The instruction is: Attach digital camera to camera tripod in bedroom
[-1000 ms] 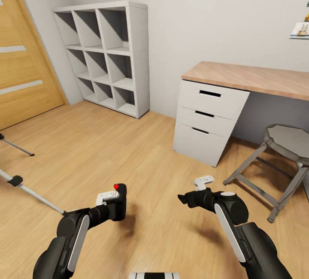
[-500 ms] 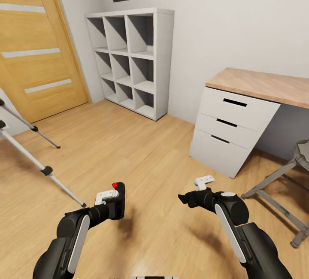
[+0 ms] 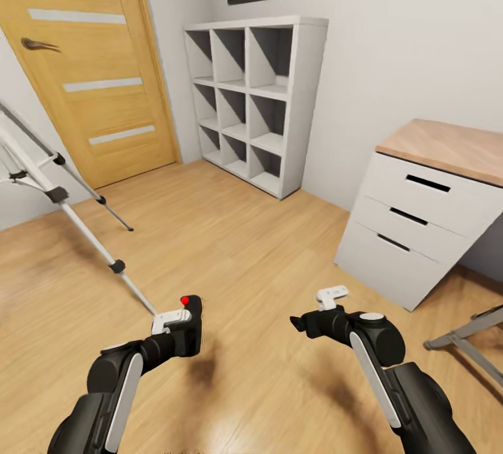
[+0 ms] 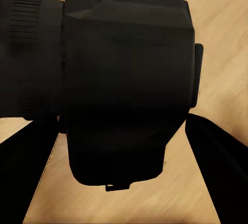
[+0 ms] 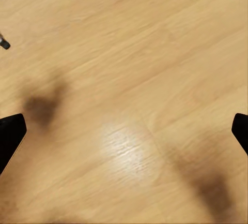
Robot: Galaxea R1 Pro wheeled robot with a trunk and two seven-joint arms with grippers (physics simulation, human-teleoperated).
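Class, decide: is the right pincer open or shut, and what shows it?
Open. In the right wrist view the right pincer has its fingertips at opposite edges, with only wood floor between them.

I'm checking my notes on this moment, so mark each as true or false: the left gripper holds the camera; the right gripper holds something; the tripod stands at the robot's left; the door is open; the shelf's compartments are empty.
1. The left gripper holds the camera. True.
2. The right gripper holds something. False: it is open over bare floor.
3. The tripod stands at the robot's left. True.
4. The door is open. False: it is shut.
5. The shelf's compartments are empty. True, as far as they show.
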